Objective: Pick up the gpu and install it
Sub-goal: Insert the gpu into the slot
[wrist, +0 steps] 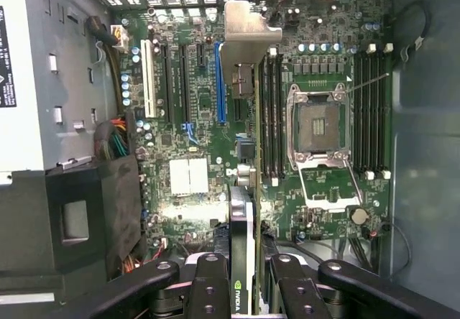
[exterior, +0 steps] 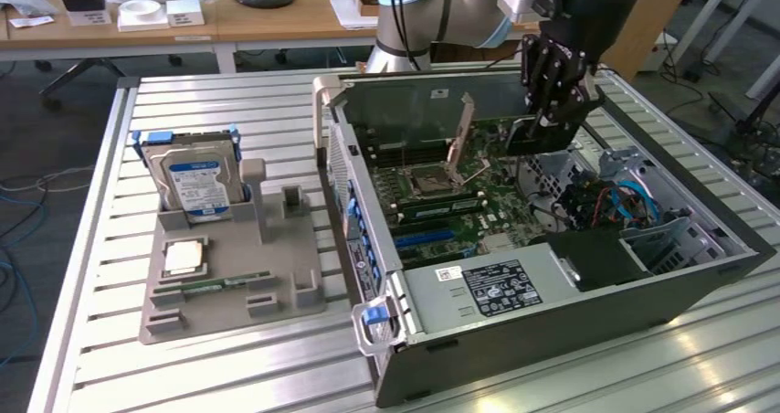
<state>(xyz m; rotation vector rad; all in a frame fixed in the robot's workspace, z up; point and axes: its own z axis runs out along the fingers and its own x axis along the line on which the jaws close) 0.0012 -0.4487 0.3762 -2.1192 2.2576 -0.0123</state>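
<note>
My gripper (exterior: 549, 119) hangs inside the open computer case (exterior: 549, 340), shut on the gpu (exterior: 540, 139), which it holds upright above the green motherboard (exterior: 463, 194). In the wrist view the gpu (wrist: 243, 218) is seen edge-on between my two black fingers (wrist: 208, 290), cooler side dark, with its silver end bracket (wrist: 244, 28) at the far end. The card hovers over the board just beside the blue expansion slot (wrist: 218, 82); whether it touches a slot I cannot tell. The empty processor socket (wrist: 320, 128) lies to one side.
A grey parts holder (exterior: 232, 294) at the exterior view's left carries a hard drive (exterior: 195, 180) standing upright, a processor (exterior: 183, 256) and a RAM stick (exterior: 226, 283). The power supply (exterior: 488, 285) and cable bundles (exterior: 622, 203) crowd the case's near end.
</note>
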